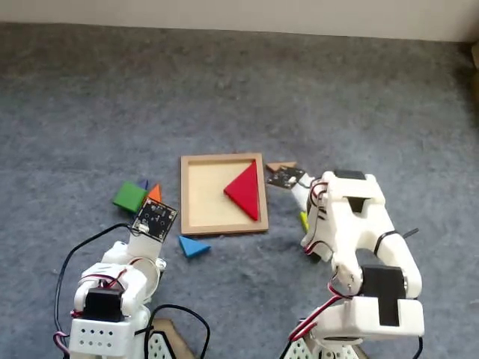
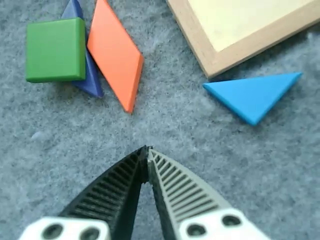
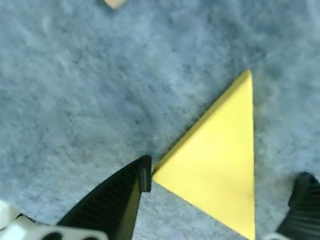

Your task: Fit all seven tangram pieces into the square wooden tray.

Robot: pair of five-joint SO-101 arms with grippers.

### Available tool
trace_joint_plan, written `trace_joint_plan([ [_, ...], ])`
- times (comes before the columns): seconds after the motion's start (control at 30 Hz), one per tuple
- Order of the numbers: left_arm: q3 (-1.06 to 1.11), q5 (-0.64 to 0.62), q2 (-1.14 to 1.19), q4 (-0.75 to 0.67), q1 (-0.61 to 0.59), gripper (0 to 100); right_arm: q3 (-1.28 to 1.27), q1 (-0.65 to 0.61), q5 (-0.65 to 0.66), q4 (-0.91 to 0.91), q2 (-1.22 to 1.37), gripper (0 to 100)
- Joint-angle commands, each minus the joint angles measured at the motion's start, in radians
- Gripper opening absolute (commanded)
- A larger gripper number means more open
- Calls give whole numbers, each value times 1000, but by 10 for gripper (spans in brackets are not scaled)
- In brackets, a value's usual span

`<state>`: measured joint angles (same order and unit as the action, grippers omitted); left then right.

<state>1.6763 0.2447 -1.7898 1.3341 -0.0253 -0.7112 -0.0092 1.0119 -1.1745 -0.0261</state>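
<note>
Right gripper (image 3: pixel 225 179) is spread wide around yellow triangle (image 3: pixel 220 150), positioned for pickup toward tray (image 1: pixel 184 196); left gripper (image 2: pixel 148 155) is closed, empty.

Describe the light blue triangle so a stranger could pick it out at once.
Find the square wooden tray on the grey carpet. Off its near left corner, clear of the rim, lies the light blue triangle. It lies alone, unlike the red triangle inside the tray and the green square, orange parallelogram and dark blue piece clustered farther left.
</note>
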Motion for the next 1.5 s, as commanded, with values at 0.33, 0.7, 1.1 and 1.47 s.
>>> trace_joint_plan([
  [0.33, 19, -8, -31, 5, -4, 7, 70, 58, 14, 5, 131, 349],
  [0.7, 19, -8, -31, 5, -4, 7, 71, 48, 58, 2, 30, 170],
  [1.1, 19, -8, -31, 5, -4, 7, 64, 50, 57, -128, -275, 170],
  [1.47, 19, -8, -31, 5, -4, 7, -58, 200, -230, -186, -490, 166],
])
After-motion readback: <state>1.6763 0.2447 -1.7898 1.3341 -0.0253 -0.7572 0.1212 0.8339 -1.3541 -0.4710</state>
